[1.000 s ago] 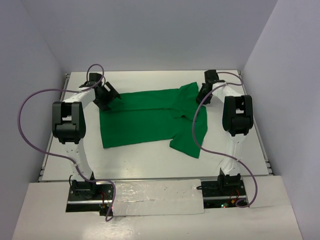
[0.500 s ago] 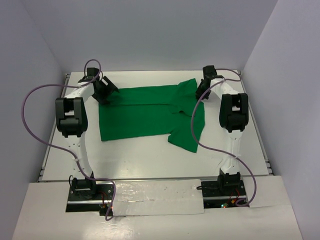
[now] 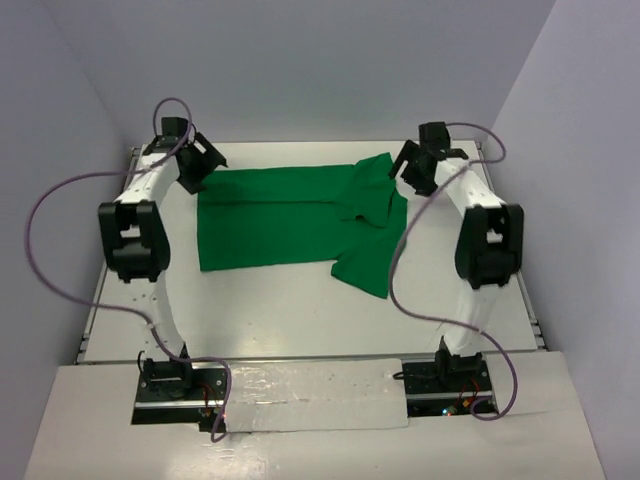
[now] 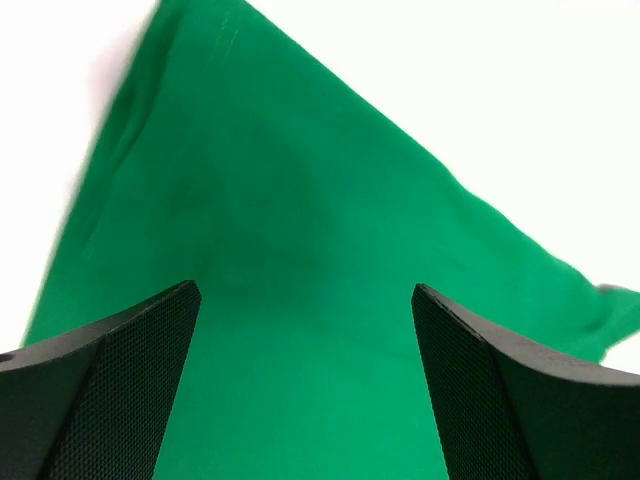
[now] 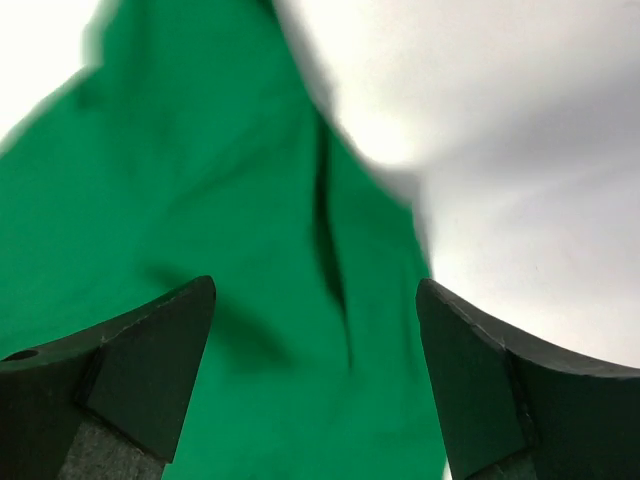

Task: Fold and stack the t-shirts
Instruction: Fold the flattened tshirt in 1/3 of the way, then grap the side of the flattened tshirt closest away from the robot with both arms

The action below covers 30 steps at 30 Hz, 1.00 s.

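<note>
T-shirt (image 3: 280, 220): partly folded across far part of table (image 3: 300, 310), right end bunched and doubled over. Left fingers (image 4: 110, 380) and right fingers (image 5: 150, 370): spread wide, empty, over far corners. Risk: uneven pinch at bunched end, giving skewed fold.

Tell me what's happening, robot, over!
Left claw open, right claw open, both empty above shirt. Shirt partly folded on table, right side rumpled. Nothing blocking.
</note>
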Available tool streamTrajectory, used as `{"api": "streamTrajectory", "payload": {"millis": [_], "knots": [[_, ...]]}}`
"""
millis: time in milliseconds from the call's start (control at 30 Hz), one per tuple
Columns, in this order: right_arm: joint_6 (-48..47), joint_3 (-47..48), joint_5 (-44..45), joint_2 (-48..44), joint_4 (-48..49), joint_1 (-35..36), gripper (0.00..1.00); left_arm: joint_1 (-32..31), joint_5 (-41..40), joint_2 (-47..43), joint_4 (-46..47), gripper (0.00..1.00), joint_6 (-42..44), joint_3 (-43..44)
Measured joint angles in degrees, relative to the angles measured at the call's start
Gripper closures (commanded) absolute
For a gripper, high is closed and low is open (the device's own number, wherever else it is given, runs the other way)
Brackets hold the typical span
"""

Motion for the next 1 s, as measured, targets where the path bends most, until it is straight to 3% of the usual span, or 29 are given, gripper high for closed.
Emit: {"api": "streamTrajectory", "payload": {"millis": [133,233,333,533,733,867,967,1000], "knots": [[0.3,-14.3,0.2,-20.9,6.1,0.0,0.18,0.0,-5.4,-17.6,2.0,0.09,0.2,-11.6],[1.5,-29.2,-0.9,-37.1,12.8,0.3,0.18,0.0,-9.4,-33.3,4.3,0.11,-1.0,-26.4],[3.3,-42.3,-2.4,-46.2,15.2,1.5,0.18,0.1,-11.9,-43.5,6.6,0.11,-3.0,-42.1],[7.7,-63.3,-5.1,-50.3,15.1,7.0,0.17,0.1,-11.8,-43.9,6.9,0.11,-6.3,-62.5],[11.9,-70.1,-5.0,-58.8,13.4,9.0,0.18,0.1,-12.0,-44.7,10.3,0.17,-8.9,-65.6],[14.7,-72.2,-5.1,-59.2,15.9,9.0,0.20,0.1,-12.0,-41.7,14.5,0.32,-10.2,-65.3],[16.6,-73.5,-5.9,-56.5,18.6,9.0,0.21,0.1,-12.0,-38.4,18.1,0.59,-10.9,-63.6],[17.3,-73.6,-6.3,-55.8,20.0,9.0,0.23,0.1,-12.1,-37.3,19.1,0.74,-11.0,-63.1]]}}
